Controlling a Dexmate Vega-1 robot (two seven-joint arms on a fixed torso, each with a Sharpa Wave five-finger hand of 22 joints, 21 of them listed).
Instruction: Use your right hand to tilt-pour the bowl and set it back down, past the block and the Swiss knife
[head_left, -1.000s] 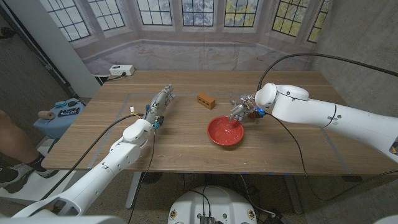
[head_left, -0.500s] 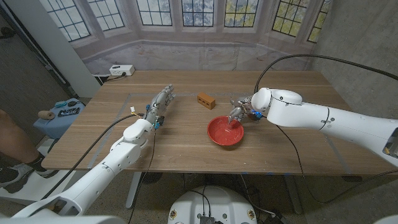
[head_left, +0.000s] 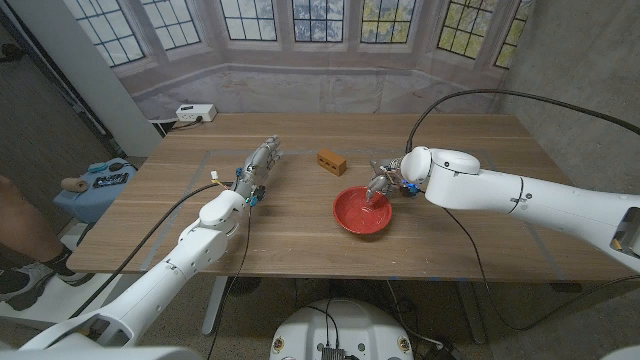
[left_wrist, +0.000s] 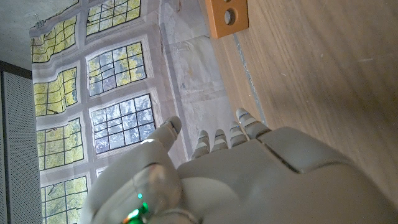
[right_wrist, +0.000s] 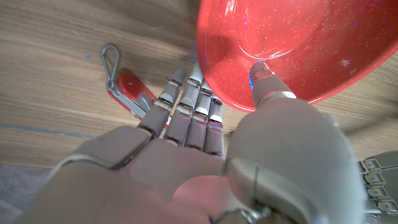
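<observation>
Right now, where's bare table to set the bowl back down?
Free: the front strip near the table edge, and the middle between left hand and bowl. Crowded: behind the bowl, where right hand, Swiss knife and block sit.

Red bowl (head_left: 364, 212) — on table, near block (head_left: 332, 161) — upright.

Both arms wear smooth white rounded shells with dark seams at the joints. A black cable loops off each forearm. The left robot hand (head_left: 258, 165) and right robot hand (head_left: 385, 180) have grey, segmented fingers (right_wrist: 186, 102); a green light glows at the left wrist.
</observation>
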